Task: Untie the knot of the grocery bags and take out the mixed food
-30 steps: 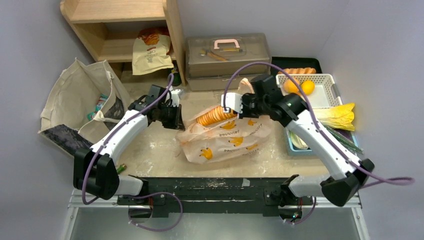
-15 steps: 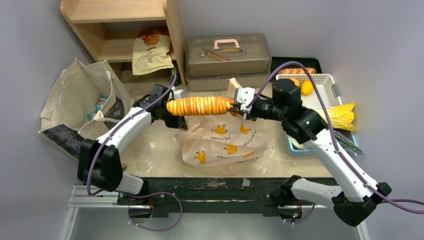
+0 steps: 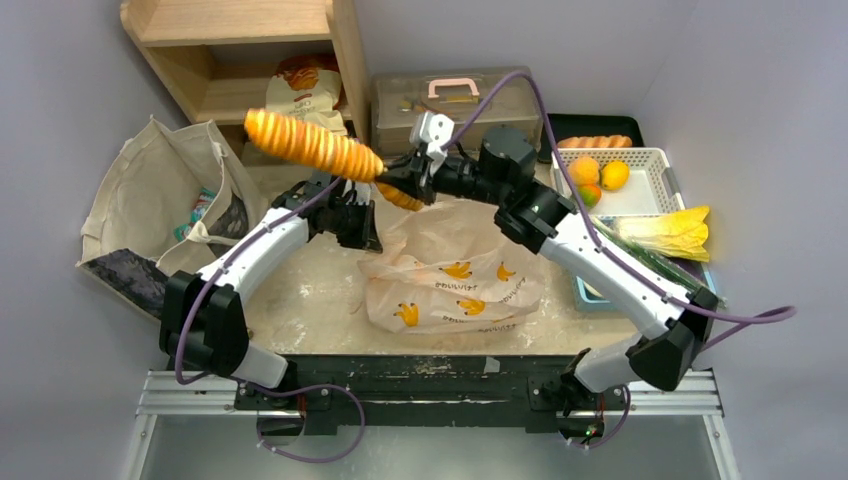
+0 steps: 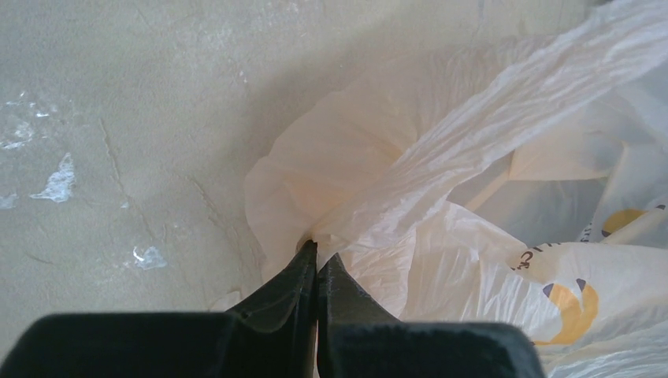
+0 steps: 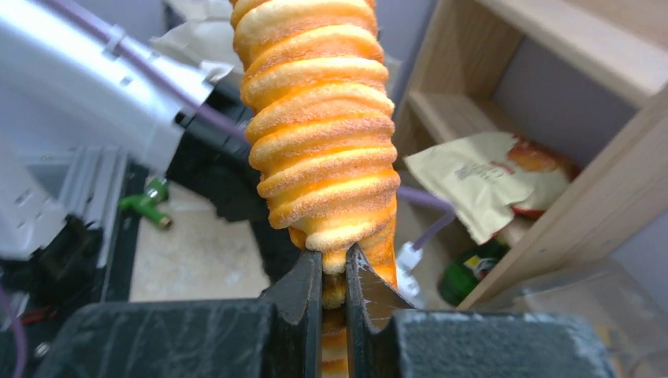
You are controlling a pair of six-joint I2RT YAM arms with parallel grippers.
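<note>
Two arms are reaching out from the near edge of the desk (image 3: 300,295). Just beyond them the pale-orange bag (image 3: 450,280) is lying crumpled on the middle of the desk, its printed yellow figures and white lettered band facing up. At the bag's left edge the left claw (image 3: 358,228) is pinching a fold of the thin plastic, its jaws clenched tight on it well above the desk surface. Farther back, the right claw (image 3: 392,180) is gripping one end of a ridged orange roll (image 3: 310,142), jaws squeezed onto it, and is holding it in the air over the bag's far side. The roll is slanting away to the left, toward the wooden shelf (image 3: 240,40). To the right, a yellow-green cabbage (image 3: 675,232) is lying just in front of a white basket (image 3: 668,180), which is holding round orange fruits (image 3: 583,170). At the back a clear lidded box (image 3: 455,110) is standing by the wall, and a cloth tote (image 3: 140,190) is slumping at far left.
</note>
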